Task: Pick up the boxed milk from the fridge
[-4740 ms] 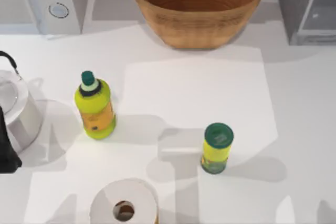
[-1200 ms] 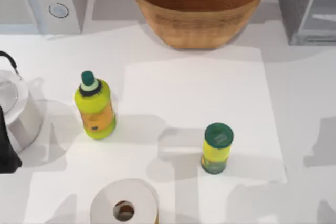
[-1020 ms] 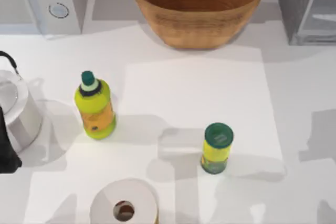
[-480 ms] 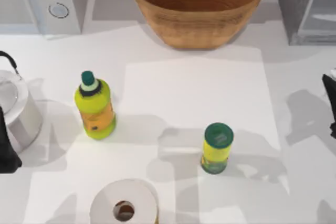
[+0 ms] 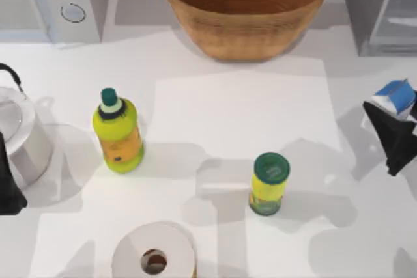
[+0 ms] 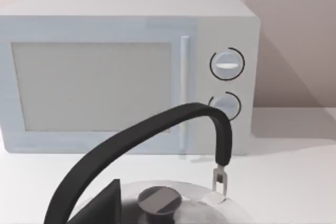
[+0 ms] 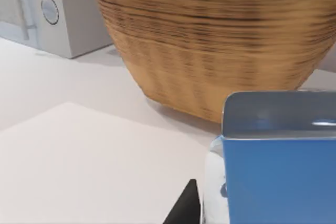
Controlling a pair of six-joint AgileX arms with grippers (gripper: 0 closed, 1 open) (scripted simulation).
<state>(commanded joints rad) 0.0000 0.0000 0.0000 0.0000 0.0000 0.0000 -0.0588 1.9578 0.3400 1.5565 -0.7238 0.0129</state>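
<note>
The boxed milk [image 5: 395,97], a white carton with a bright blue top, hangs above the table at the top view's right edge, with my right gripper [image 5: 389,118] shut on it. In the right wrist view the carton's blue face [image 7: 278,179] is very close, with one dark finger [image 7: 185,209] beside it. The fridge [image 5: 373,6], grey and speckled with a pale interior, stands at the back right corner, behind the carton. My left gripper [image 5: 6,187] sits parked at the left edge by the kettle.
A wicker basket [image 5: 245,6] stands at the back centre and a white microwave [image 5: 58,1] at the back left. A yellow-green bottle [image 5: 118,131], a green-lidded can [image 5: 268,183], a paper roll [image 5: 154,255] and a steel kettle [image 5: 16,135] stand on the table.
My right gripper has come into view at the right edge and moved left, away from the fridge, carrying the boxed milk. Its shadow shifted across the table. The left arm stayed still.
</note>
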